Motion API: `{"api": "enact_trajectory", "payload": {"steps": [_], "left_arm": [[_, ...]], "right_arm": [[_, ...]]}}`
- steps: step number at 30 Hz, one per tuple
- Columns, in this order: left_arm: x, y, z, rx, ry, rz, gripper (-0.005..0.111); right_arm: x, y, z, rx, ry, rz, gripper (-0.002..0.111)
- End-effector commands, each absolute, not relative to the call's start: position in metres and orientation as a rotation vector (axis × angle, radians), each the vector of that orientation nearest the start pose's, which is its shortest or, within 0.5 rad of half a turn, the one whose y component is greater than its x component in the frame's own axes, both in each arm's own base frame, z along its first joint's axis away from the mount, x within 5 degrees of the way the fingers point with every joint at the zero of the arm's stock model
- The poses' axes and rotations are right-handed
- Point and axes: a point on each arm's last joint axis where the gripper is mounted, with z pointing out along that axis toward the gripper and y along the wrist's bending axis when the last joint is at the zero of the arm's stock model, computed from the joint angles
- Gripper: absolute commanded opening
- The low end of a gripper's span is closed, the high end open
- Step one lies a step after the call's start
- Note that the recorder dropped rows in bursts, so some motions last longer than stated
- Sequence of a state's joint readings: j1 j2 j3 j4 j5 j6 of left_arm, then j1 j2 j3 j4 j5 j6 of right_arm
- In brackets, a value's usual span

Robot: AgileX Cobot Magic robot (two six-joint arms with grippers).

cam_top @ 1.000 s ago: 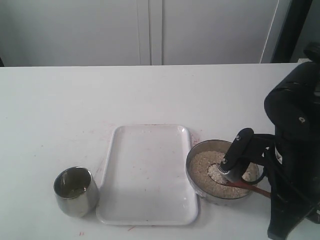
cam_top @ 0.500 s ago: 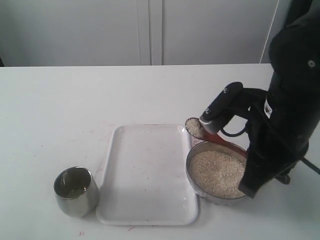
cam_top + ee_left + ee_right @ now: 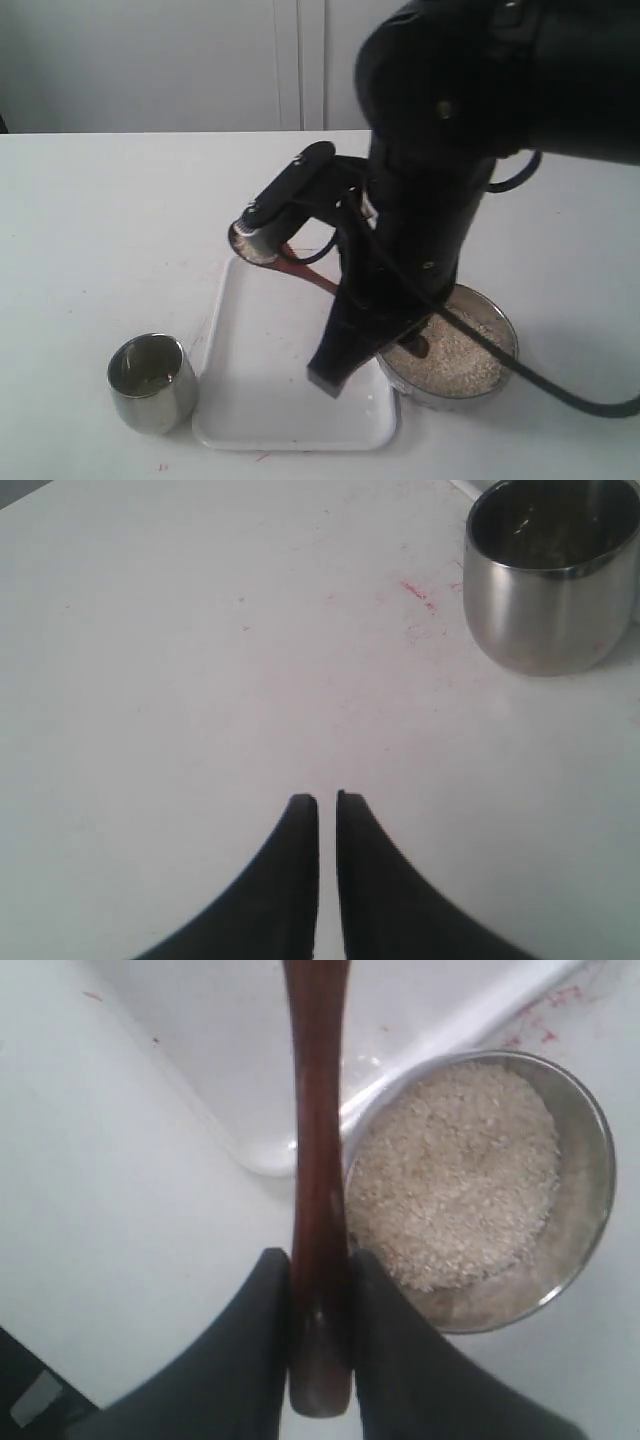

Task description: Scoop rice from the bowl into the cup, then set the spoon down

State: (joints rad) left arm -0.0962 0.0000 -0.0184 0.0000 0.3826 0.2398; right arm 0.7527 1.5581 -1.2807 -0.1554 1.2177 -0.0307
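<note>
So, bowl point(image 3: 509, 343) holds rice point(image 3: 455, 362), cup point(image 3: 152, 384) unclear inside; right pincer point(image 3: 320, 1254), clamped on the spoon point(image 3: 318, 1150), has swung left over the tray point(image 3: 258, 372); left pincer point(image 3: 326, 798) closed, empty.

The right arm point(image 3: 430, 200) is reaching across the middle of the exterior view, with the right gripper point(image 3: 262, 232) angled off toward roughly 8 o'clock. Its fingers are pinched tight on the spoon point(image 3: 318, 1110) handle. The left gripper point(image 3: 327, 802) just hangs low, jaws pretty much together and gripping nothing.
</note>
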Motion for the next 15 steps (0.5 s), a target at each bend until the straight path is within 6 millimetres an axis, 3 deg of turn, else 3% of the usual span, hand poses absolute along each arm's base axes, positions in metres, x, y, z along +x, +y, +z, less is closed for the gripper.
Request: {"api": "enact_trajectory", "payload": {"steps": [1, 8, 15], "left_arm": [[0.051, -0.005, 0.178, 0.316, 1.882, 0.084, 0.014], [0.051, -0.005, 0.178, 0.316, 1.882, 0.084, 0.014], [0.051, -0.005, 0.178, 0.316, 1.882, 0.084, 0.014]], "right_arm": [[0.225, 0.226, 0.287, -1.212, 2.679, -0.099, 0.000], [0.222, 0.265, 0.284, -1.245, 2.651, -0.068, 0.000], [0.217, 0.288, 0.270, -1.236, 2.687, -0.052, 0.000]]}}
